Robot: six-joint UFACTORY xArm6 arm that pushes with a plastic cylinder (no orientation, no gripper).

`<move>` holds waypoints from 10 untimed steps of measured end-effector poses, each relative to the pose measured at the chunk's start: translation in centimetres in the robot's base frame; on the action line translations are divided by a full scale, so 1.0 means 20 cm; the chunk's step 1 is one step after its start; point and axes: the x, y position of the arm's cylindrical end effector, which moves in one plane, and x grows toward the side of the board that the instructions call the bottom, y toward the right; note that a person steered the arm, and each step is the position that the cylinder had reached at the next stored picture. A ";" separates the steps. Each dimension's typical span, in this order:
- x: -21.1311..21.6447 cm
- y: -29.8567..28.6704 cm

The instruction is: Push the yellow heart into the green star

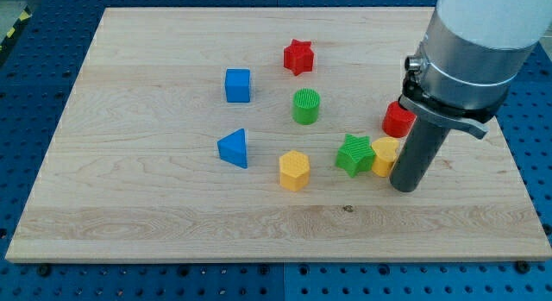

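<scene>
The yellow heart lies on the wooden board, right of centre, its left side touching the green star. My tip stands on the board just right of and slightly below the heart, pressed against it. The rod hides the heart's right part. The red cylinder sits just above the heart, partly behind the rod's collar.
A yellow hexagon lies left of the green star. A blue triangle, a blue cube, a green cylinder and a red star lie further left and up. The board's right edge is near the rod.
</scene>
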 end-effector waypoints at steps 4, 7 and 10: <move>-0.19 -0.08; -0.05 -0.08; 0.07 0.09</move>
